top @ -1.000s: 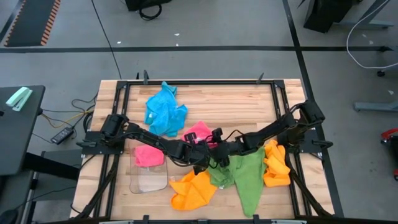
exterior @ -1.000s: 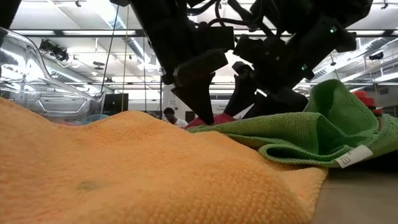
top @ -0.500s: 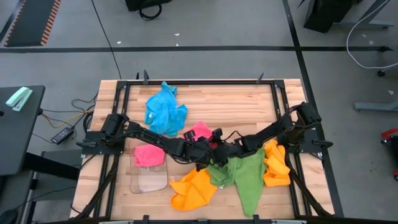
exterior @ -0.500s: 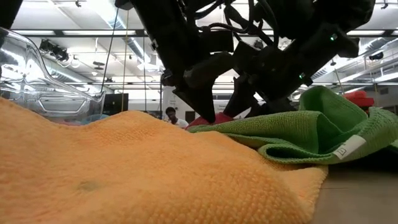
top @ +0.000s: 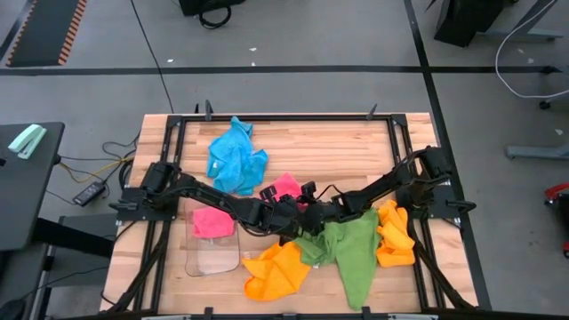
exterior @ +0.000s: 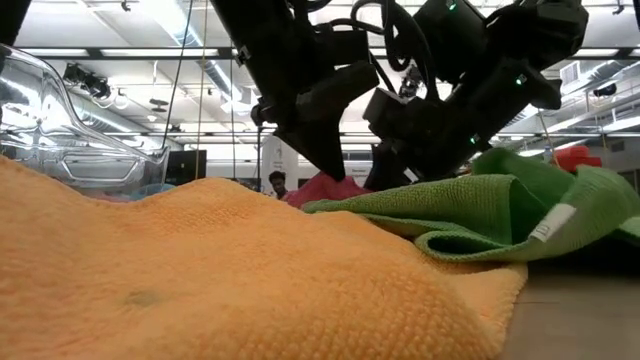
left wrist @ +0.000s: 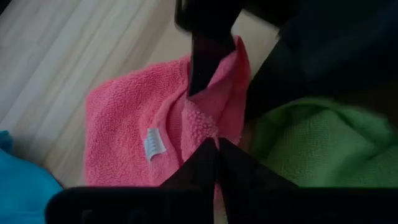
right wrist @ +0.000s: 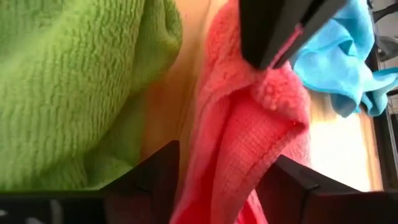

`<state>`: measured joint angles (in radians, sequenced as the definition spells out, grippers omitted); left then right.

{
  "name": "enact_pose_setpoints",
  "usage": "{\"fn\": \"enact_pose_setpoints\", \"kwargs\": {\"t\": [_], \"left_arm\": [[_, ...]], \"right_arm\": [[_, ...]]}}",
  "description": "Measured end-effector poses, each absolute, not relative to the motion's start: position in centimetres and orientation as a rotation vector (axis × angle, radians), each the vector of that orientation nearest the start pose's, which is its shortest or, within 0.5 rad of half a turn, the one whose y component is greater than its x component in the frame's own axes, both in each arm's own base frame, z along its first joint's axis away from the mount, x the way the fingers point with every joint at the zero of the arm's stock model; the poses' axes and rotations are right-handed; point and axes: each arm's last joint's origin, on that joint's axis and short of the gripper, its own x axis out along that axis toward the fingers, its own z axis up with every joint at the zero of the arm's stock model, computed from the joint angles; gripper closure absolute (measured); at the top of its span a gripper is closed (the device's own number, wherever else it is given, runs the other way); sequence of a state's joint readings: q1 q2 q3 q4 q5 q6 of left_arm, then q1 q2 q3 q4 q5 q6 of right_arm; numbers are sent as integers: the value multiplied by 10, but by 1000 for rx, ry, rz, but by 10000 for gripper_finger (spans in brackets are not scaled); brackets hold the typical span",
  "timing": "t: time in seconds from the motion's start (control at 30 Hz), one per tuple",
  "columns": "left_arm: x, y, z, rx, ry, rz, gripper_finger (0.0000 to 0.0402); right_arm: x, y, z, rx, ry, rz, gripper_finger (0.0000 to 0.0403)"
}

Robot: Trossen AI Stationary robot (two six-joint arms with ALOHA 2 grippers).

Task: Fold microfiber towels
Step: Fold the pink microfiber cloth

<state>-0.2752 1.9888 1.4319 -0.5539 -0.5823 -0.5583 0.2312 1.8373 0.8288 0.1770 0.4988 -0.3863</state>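
Note:
A pink towel (top: 283, 186) lies mid-table with a ridge of it raised off the wood. My left gripper (left wrist: 217, 149) is shut on that ridge. My right gripper (right wrist: 227, 168) reaches in from the table's right, open, with the same ridge between its fingers. A green towel (top: 348, 251) lies right next to both grippers on the near side. Two orange towels (top: 276, 271) (top: 396, 236) lie near the front edge. A blue towel (top: 233, 160) is crumpled at the far left. A second pink towel (top: 212, 222) rests on the clear tray (top: 215, 256). My left gripper pinches a raised fold of the pink towel (left wrist: 202, 130) between its two fingertips, slanting down from the table's left. The fold stands up at the fingers; the rest of the towel, with its white tag (left wrist: 153, 143), lies on the wood. My right gripper has the pink towel's raised ridge (right wrist: 249, 130) between its two open fingers (right wrist: 158, 171), slanting down from the table's right. The cloth fills the gap between them. I cannot tell whether they press it.
The green towel's edge (exterior: 470, 215) lies folded over by the grippers, and an orange towel (exterior: 200, 280) fills the low view's foreground. Bare wood (top: 329, 147) lies at the table's far side. The black frame rails (top: 173, 133) run along the table's edges.
My right gripper has sunk and moved in toward the pink towel and my left gripper. My left gripper has risen a little. The pink towel's ridge has risen at the left fingers, and the green towel's edge has shifted slightly.

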Motion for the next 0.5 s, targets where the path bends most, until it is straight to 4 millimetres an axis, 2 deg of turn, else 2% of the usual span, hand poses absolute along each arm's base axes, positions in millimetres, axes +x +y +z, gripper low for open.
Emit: {"fn": "enact_pose_setpoints", "kwargs": {"t": [0.2, 0.5], "left_arm": [[396, -97, 184, -39, 894, 538, 394], [390, -105, 184, 38, 940, 499, 349]], "right_arm": [[328, 63, 114, -654, 824, -103, 276], [327, 64, 113, -650, 835, -48, 352]]}}
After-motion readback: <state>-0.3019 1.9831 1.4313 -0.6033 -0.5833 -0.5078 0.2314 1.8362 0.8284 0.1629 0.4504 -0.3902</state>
